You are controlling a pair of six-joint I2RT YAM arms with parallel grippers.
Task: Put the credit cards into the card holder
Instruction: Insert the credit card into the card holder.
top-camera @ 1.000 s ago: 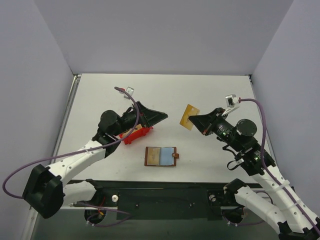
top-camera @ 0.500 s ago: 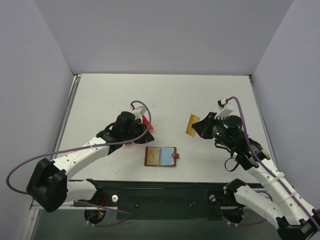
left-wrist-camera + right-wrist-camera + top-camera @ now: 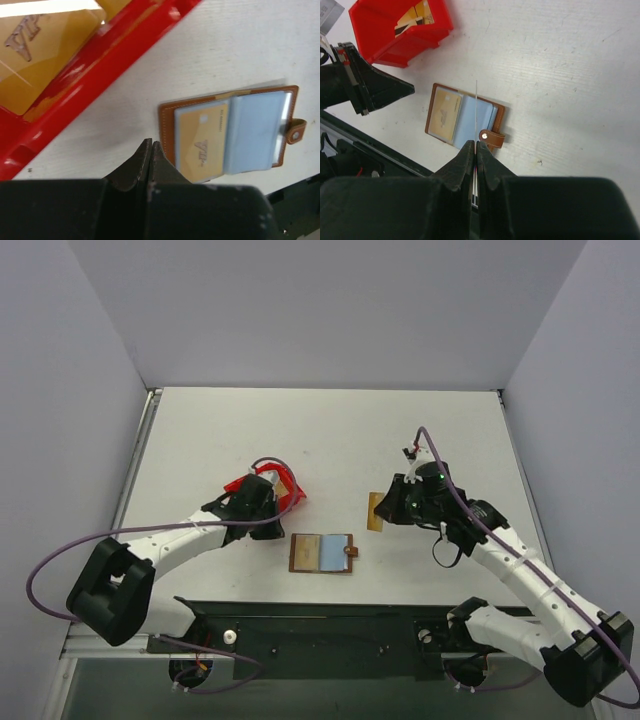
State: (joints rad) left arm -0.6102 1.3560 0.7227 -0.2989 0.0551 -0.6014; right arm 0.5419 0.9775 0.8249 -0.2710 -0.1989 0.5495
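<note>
The card holder (image 3: 322, 552) lies open on the table, with one gold credit card (image 3: 202, 137) in its left blue pocket. My right gripper (image 3: 388, 510) is shut on another credit card (image 3: 376, 512), held on edge just right of and behind the card holder. In the right wrist view this held card (image 3: 476, 107) shows as a thin line above the card holder (image 3: 465, 120). My left gripper (image 3: 280, 510) is shut with nothing in it, its tips (image 3: 150, 145) over bare table between the red bin and the card holder (image 3: 230, 135). More credit cards (image 3: 415, 17) lie in the bin.
The red plastic bin (image 3: 292, 492) sits left of and behind the card holder, partly under my left wrist; its wall (image 3: 100, 65) fills the upper left of the left wrist view. The table's dark near edge (image 3: 320, 610) runs just in front of the card holder.
My left gripper went from open to shut and swung down over the bin toward the card holder. My right arm brought its held card nearer and lower, toward the card holder.
</note>
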